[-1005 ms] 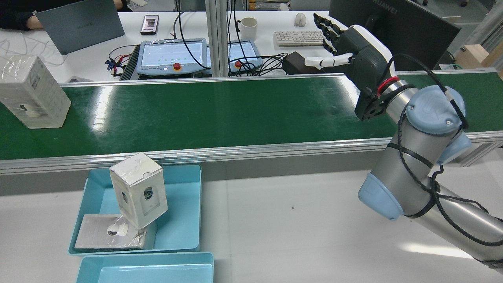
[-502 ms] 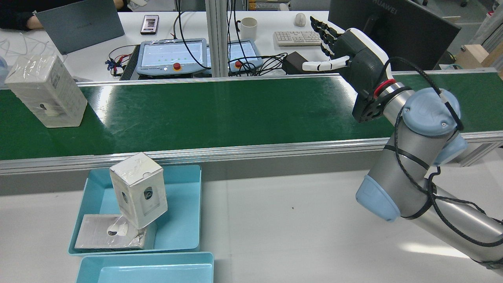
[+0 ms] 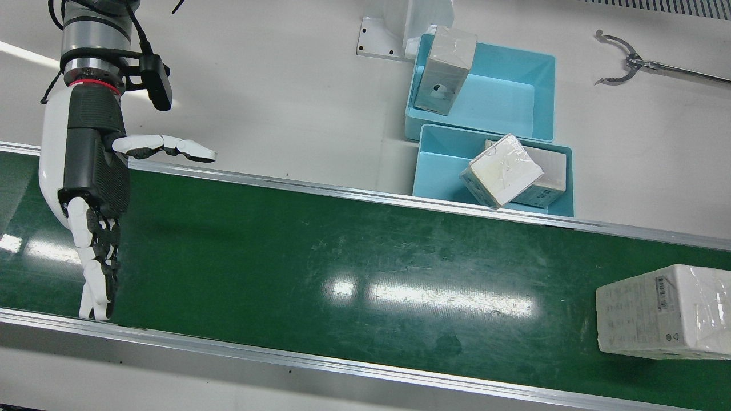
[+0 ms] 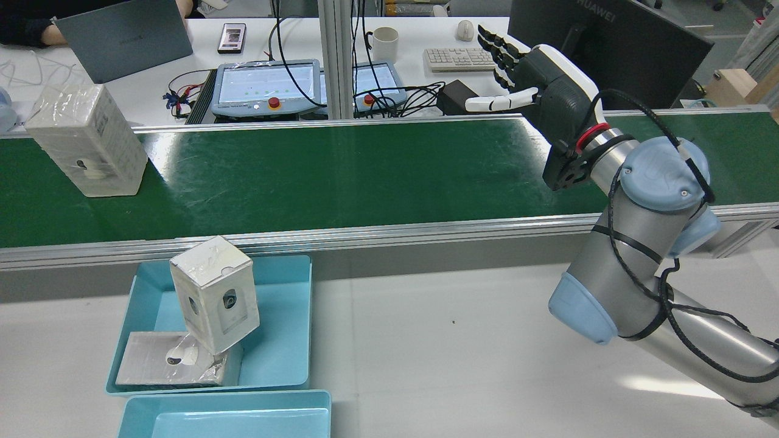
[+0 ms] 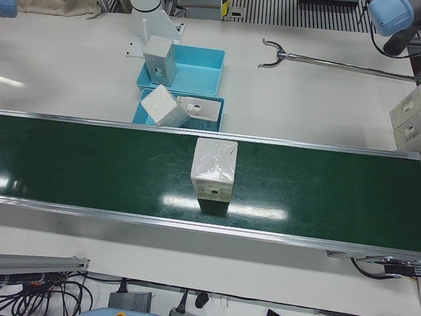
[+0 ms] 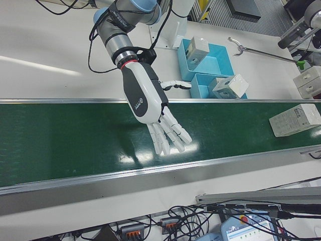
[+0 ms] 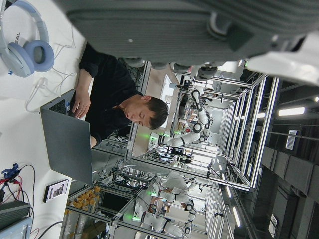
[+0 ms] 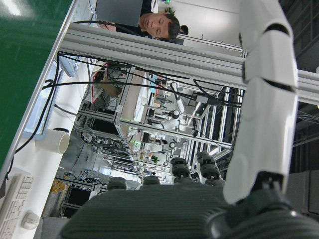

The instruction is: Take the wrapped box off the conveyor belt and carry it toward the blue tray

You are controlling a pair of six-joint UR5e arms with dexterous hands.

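Note:
The wrapped white box (image 4: 88,149) stands upright on the green conveyor belt (image 4: 365,176), at the left end in the rear view; it also shows in the front view (image 3: 662,319) and the left-front view (image 5: 214,168). My right hand (image 4: 535,76) is open and empty, fingers spread, over the belt's far side, far from the box; it also shows in the front view (image 3: 94,171). The blue tray (image 4: 280,340) by the belt holds two other wrapped boxes. My left hand (image 7: 164,25) shows only as a dark palm in its own view, holding nothing.
A second blue tray (image 4: 231,417) sits in front of the first. A grabber tool (image 3: 628,60) lies on the white table. Behind the belt stand teach pendants (image 4: 268,85), a keyboard (image 4: 462,59) and a monitor. More boxes (image 5: 408,118) are stacked on the table beside the belt.
The wrapped box has ridden along the belt to the right in the rear view. My right hand has shifted slightly left and farther over the belt, still open.

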